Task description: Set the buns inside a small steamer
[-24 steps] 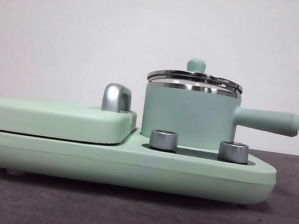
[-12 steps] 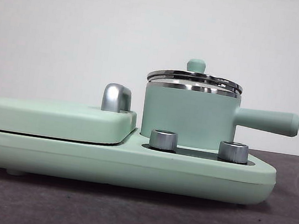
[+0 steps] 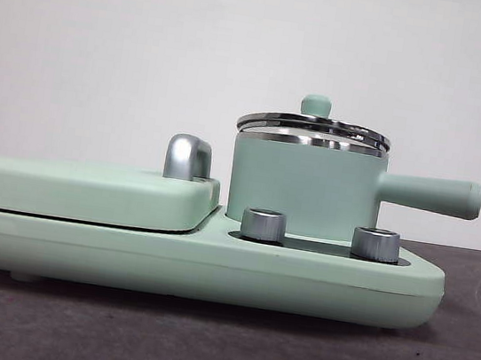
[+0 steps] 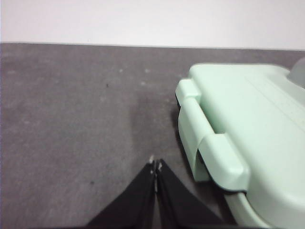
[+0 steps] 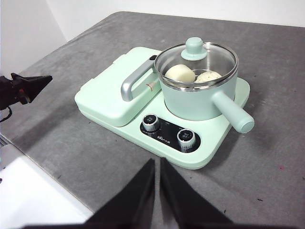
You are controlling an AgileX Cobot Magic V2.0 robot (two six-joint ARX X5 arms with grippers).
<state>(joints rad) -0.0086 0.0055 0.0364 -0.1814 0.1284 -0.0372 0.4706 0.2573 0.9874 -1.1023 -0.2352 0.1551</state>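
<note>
On the grey tabletop, both buns sit inside the lidded small steamer (on its green cooker base). Left gripper and right gripper fingers closed, empty.

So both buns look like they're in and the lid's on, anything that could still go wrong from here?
Little is left to go wrong. The steamer's side handle juts out past the cooker base toward the right tool, so a low sweep might clip it and shift the steamer. The buns show only through the glass lid; whether the lid sits fully on the steel rim is hard to tell. The left tool is shut beside the griddle.
</note>
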